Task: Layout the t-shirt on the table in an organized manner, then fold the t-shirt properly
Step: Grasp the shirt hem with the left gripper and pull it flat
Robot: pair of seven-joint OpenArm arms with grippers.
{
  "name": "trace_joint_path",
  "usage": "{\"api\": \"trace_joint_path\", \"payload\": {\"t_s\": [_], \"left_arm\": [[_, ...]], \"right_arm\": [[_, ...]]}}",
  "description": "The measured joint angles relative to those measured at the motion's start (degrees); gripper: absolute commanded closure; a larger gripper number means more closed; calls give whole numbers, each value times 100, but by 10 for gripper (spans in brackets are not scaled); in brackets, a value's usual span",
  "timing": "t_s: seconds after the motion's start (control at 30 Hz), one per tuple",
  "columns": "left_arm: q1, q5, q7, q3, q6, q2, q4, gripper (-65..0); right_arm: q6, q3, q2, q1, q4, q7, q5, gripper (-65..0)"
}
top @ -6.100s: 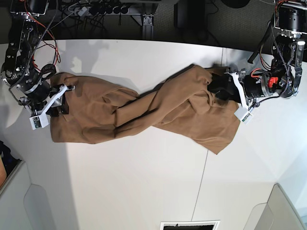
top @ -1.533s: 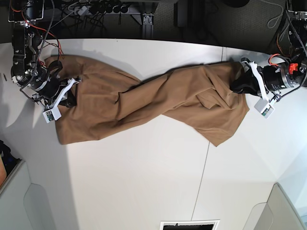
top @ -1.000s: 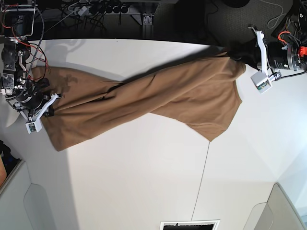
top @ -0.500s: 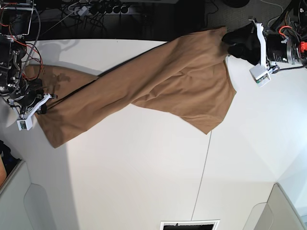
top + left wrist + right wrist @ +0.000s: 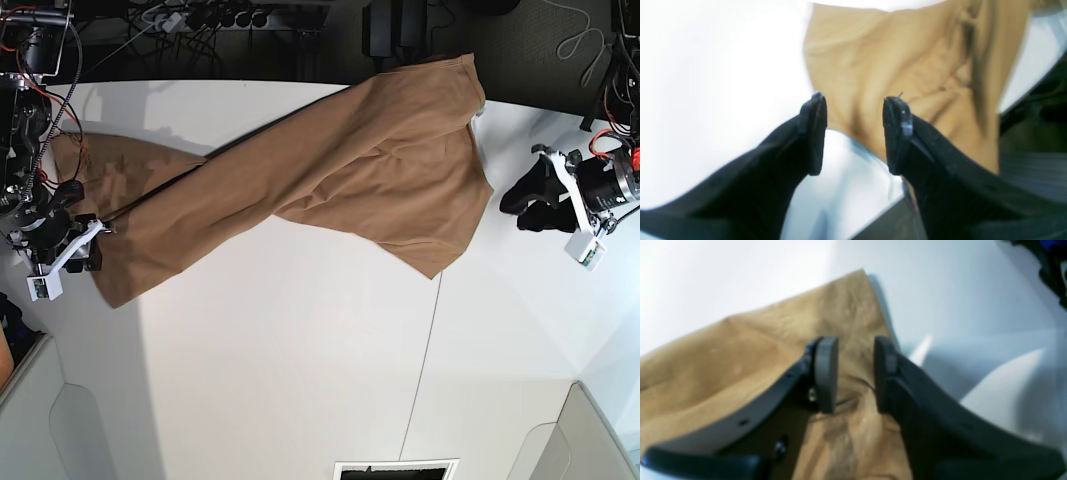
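Observation:
The tan t-shirt (image 5: 330,180) lies stretched in a twisted band across the white table (image 5: 300,380), from the left edge up to the far edge, where its right end hangs past the tabletop. My left gripper (image 5: 515,208) stands open to the right of the shirt, off the cloth. In the left wrist view its black fingers (image 5: 813,133) hold nothing, and the t-shirt (image 5: 907,60) lies beyond them. My right gripper (image 5: 95,248) sits at the shirt's left end. In the right wrist view its jaws are parted over the t-shirt (image 5: 740,366), with cloth lying between them.
A thin dark seam (image 5: 425,340) runs down the tabletop. Grey bins stand at the near left (image 5: 40,420) and near right (image 5: 590,440) corners. Cables and a power strip (image 5: 200,18) lie behind the far edge. A dark slot (image 5: 395,470) sits at the near edge.
My left gripper has let go of the shirt's right end and pulled away toward the near right. The right gripper's jaws are still parted at the left end.

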Motion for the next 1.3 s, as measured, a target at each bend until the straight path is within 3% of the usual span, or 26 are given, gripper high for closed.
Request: {"api": "trace_joint_path", "payload": {"t_s": [0.23,0.4,0.47,0.6,0.67,0.73,0.9,1.13,1.17,1.3], "left_arm": [[-754,184,-7,522,20,400,-1432,-300],[-1207,424,-9,1261,20,767,-1878,-300],[-1353,793,-83,1445,20,903,-1912,-300],[-1460,1624,-621,1810,2,1073,-1928,-300],[-1493,1832,-789,2020,-4,1060,-1934,-300],[-1493,1943,-903,2164,39,1060,-1928,-300],[-1506,2216,-988,2227,81,1060,-1912,-300],[-1626,2503,-1047,2238,85,1075,-1921,-300],[-1655,2509,-1032,2238,131,1075,-1923,-300],[-1733,2555,-992,2243,262,1078,-1932,-300]], "right_arm": [[-17,4,-33,48,-389,286,-116,-196],[-20,4,-35,48,-551,385,-118,-196],[-22,4,-33,50,-568,389,-118,-196],[-22,4,-35,50,-640,505,-149,-329],[-122,4,-37,101,-758,627,-186,-364],[-284,4,-35,299,-1012,645,-310,-363],[-304,7,-50,986,-1644,732,-304,-363],[-116,13,-348,1631,-2645,750,-328,-360],[-125,13,-415,1657,-2758,750,-348,-351],[-155,13,-623,1670,-3027,852,-450,-202]]}}
